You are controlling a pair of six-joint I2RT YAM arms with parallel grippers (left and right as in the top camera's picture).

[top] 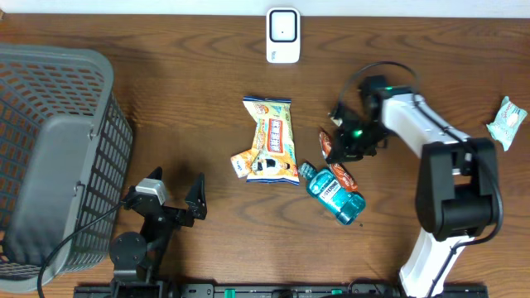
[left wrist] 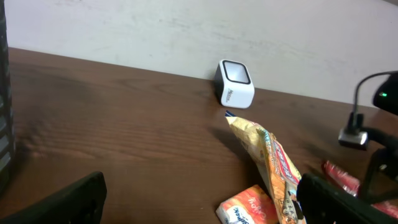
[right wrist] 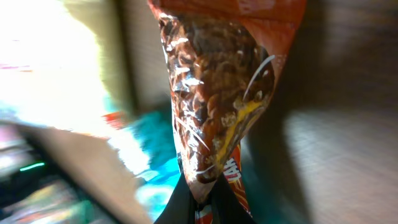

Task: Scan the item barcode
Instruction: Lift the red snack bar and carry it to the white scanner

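Landmark: small white box-shaped barcode scanner [top: 283, 36], at the far edge of the brown wooden desk [top: 166, 83].
Task item: glossy red-and-brown foil snack packet [top: 328, 146], nearer the robot than the scanner and to its right.
Right claw [top: 341, 141]: pinched tight on one end of the foil snack packet, which the wrist view shows standing out from between the fingers.
Left claw [top: 177, 179]: spread wide, holding nothing, well apart from the scanner, robot-side and to its left.
Other goods: yellow-and-orange crisp bag [top: 272, 139] straight in front of the scanner. A small orange sachet [top: 242, 164] touches its near corner. A teal mouthwash bottle [top: 334, 193] lies robot-side of the held packet.
Basket: grey plastic mesh basket [top: 58, 157], far left of the scanner.
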